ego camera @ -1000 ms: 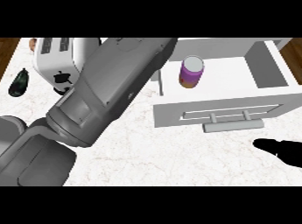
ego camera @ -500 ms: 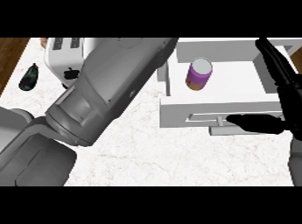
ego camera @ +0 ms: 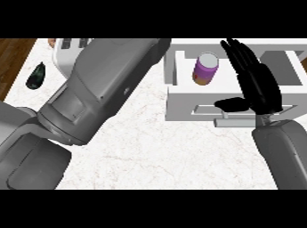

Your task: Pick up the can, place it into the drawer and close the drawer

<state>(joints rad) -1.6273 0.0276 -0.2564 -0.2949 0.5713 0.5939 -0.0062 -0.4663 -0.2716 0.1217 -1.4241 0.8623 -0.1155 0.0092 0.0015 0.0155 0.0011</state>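
Observation:
The can, purple with a pale top, stands upright between the walls of the open white drawer. My right hand is open, its fingers straight and pointing away from me, just right of the can and over the drawer. Its thumb lies across the drawer's front panel near the handle. My left forearm runs from the lower left up to the top of the view, and its hand does not show.
A white appliance stands at the back left, partly behind the left forearm. A dark green object lies by the counter's left edge. White marble counter lies in front of the drawer.
My right hand has risen from the lower right and now stretches over the drawer beside the can. The drawer and can sit slightly higher and further right in the view.

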